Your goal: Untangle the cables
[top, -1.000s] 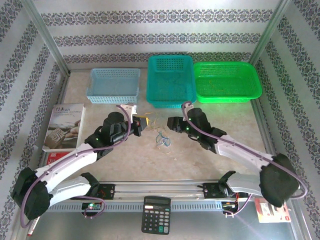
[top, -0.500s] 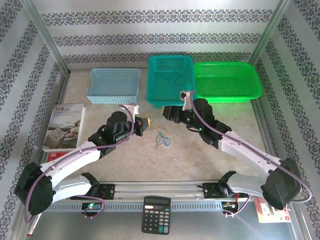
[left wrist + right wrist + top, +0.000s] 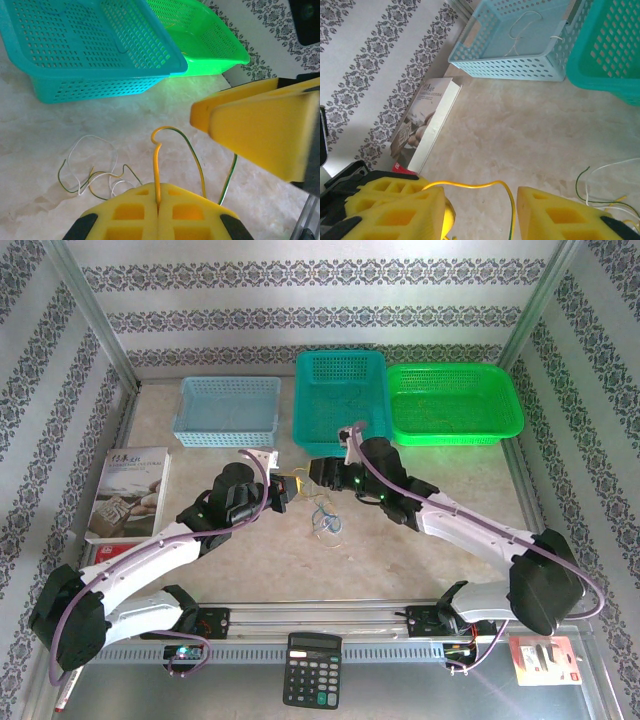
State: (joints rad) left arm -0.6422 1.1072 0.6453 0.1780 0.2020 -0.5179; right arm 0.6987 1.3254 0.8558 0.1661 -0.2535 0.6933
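Your enclosure walls carry grey floral-striped wallpaper, framed by metal corner posts. Your tabletop is pale marbled beige, evenly and brightly lit.

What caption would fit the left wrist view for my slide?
Left tool shut on a yellow cable; loose cables lie beside it, teal basket and green basket behind.

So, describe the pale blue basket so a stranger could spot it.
Three baskets stand in a row along the far wall. The pale blue basket is the leftmost, next to the teal basket, with the green basket farthest right. It alone is pale, and a thin white wire lies in it.
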